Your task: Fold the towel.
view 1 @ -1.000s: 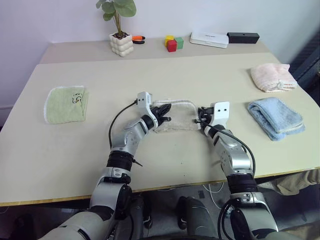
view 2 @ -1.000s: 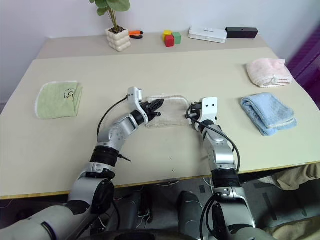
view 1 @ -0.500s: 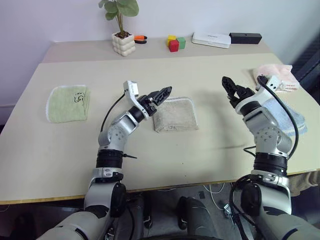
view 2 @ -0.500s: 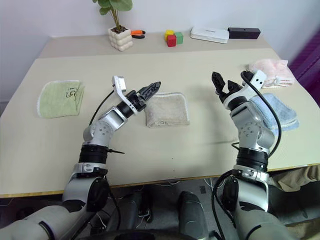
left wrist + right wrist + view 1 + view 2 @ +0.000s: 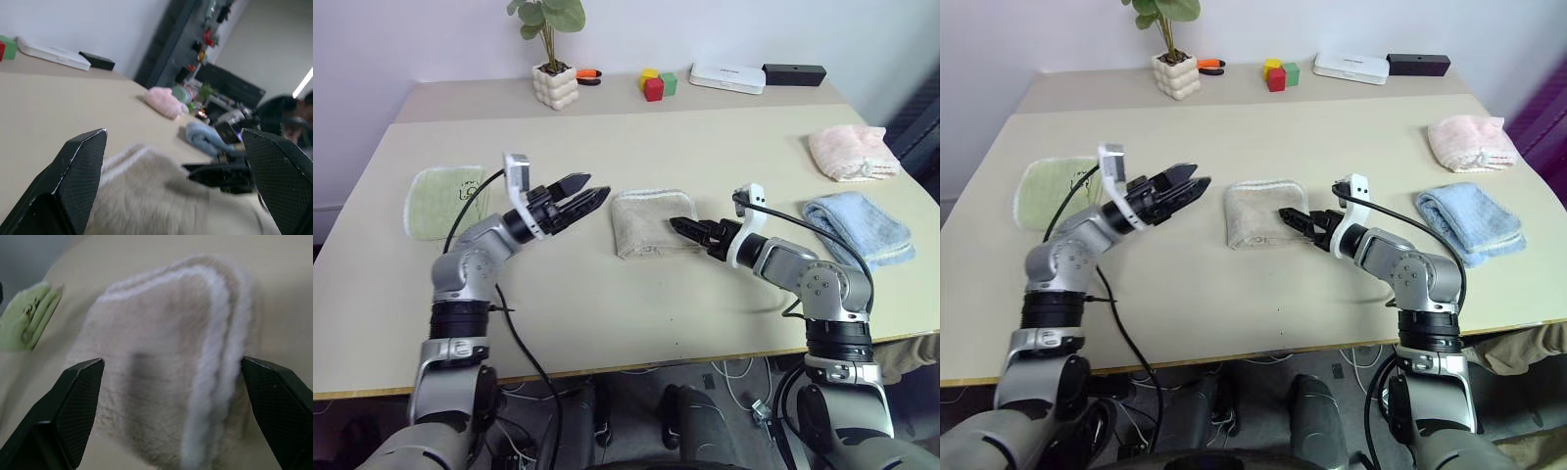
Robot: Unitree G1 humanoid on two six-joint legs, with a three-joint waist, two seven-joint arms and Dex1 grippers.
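Centrally on the table (image 5: 607, 313), the beige towel (image 5: 646, 223) lay folded into a small rectangle. Both grippers pointed at it from either side, empty: the left gripper (image 5: 582, 195) raised with fingers spread wide, the right gripper (image 5: 686, 228) also wide open, beside its edge.

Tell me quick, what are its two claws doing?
Left gripper: open, empty, beside the towel.
Right gripper: open, empty, at the towel's edge.

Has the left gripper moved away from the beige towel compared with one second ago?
Yes. The left gripper was closed at the towel's left edge; now it is clear of it, nearer the green towel.
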